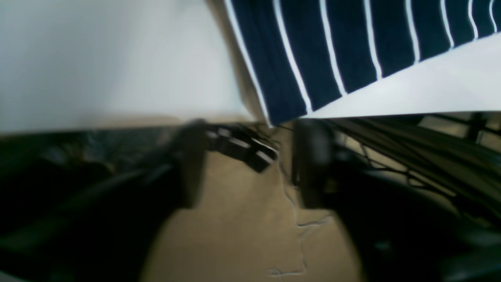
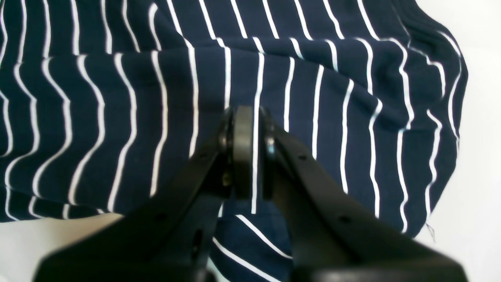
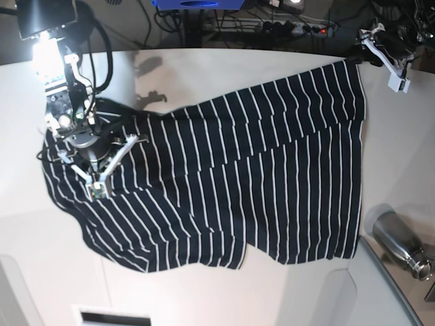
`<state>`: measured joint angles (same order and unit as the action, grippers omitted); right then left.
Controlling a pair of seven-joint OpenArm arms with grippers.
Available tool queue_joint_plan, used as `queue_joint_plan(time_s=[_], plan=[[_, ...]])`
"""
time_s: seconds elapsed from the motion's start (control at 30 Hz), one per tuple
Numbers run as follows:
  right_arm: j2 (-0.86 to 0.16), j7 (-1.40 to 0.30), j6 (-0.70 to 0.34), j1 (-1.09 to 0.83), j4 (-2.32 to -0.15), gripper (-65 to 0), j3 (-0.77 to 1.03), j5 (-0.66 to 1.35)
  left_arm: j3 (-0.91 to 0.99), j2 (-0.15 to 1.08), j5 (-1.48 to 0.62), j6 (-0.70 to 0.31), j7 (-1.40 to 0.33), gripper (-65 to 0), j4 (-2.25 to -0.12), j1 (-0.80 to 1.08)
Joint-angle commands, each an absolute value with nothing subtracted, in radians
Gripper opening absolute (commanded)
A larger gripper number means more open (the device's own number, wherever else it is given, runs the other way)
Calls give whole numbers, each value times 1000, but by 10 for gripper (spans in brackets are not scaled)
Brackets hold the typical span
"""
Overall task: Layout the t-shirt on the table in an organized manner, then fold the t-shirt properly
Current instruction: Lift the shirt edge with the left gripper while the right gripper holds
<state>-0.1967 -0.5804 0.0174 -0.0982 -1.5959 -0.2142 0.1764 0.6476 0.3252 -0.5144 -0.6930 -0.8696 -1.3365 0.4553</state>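
Your base view showed the dark navy white-striped fabric t-shirt (image 3: 231,176) spread across the smooth white table (image 3: 204,285). The base and right wrist views showed the right gripper (image 2: 252,129) clamping a shirt fold; the left gripper (image 1: 242,156) stood parted, empty, off the shirt's corner.

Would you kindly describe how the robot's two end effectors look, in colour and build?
The right end effector has matte black fingers tapering to flat rounded pads, with small screw holes. From the base view its frame looks white with black cables. The left end effector shows white brackets on dark parts.
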Motion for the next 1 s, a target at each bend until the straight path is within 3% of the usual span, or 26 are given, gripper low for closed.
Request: queue_joint_plan(time_s=[0.0,0.5,0.77,0.97], plan=[[-203,-562,19,-85,-1612,-612,-213,174,659,352,-524,-698,-857,-207,-1331,449],[-203,-564,19,-85,-1610,-612,-213,174,651,332,-524,-698,-860,-202,-1310,400],[-203,-565,19,-85,-1610,-612,-211,174,690,328,-519,-698,-865,-202,-1497,481],[-203,-565,19,-85,-1610,-612,-213,174,705,329,-516,-698,-865,-202,-1415,444]])
